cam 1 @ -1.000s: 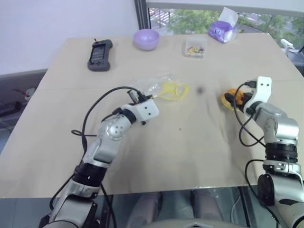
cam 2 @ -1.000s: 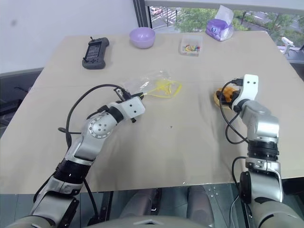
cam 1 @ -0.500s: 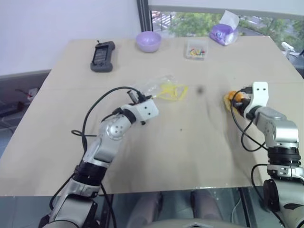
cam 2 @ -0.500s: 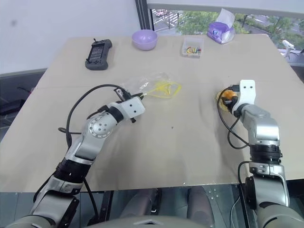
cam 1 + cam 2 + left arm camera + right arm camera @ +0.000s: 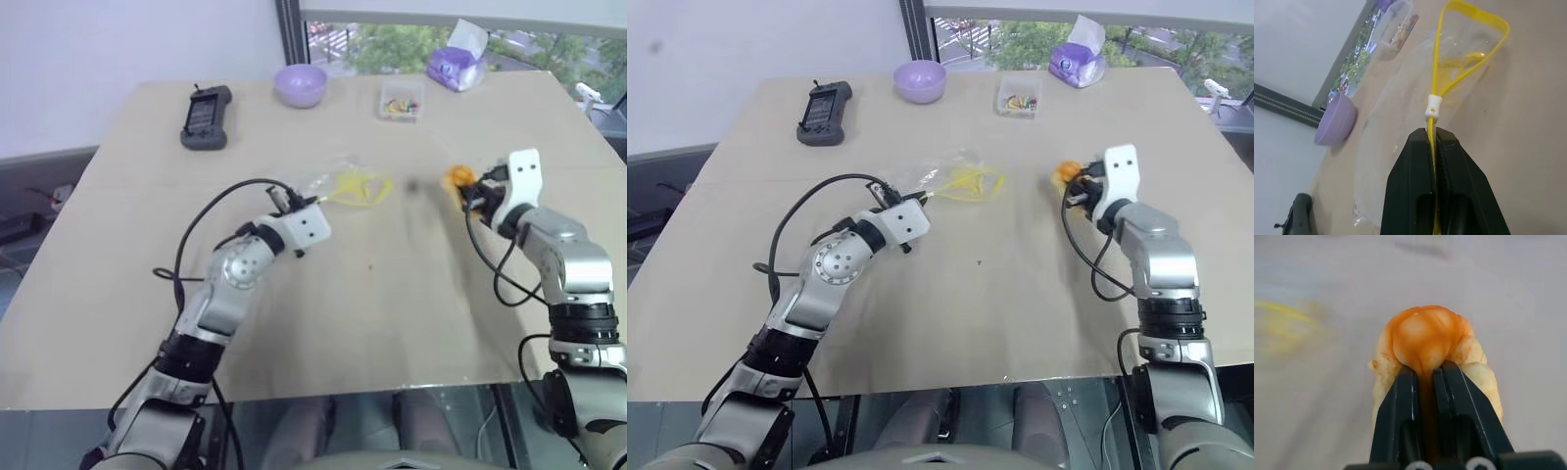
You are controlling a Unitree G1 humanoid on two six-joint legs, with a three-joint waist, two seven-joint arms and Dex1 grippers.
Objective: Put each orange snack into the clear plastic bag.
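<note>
The clear plastic bag (image 5: 338,180) lies crinkled in the middle of the table, its yellow strip (image 5: 1469,54) standing open in a loop. My left gripper (image 5: 1433,142) is shut on that yellow strip at the bag's near edge. To the right of the bag, my right gripper (image 5: 1423,374) is shut on an orange snack (image 5: 1426,340), squeezing the bun so it bulges past the fingertips. The snack (image 5: 458,177) hangs a little above the table, with a stretch of bare tabletop between it and the bag's mouth.
At the table's far edge stand a purple bowl (image 5: 301,82), a small clear box of colourful bits (image 5: 403,100) and a purple tissue pack (image 5: 452,66). A black handheld controller (image 5: 206,116) lies at the far left. A black cable (image 5: 220,211) loops from my left arm.
My right gripper has shut on the orange snack, lifted it off the table and carried it left toward the bag. The left gripper and the bag have kept still.
</note>
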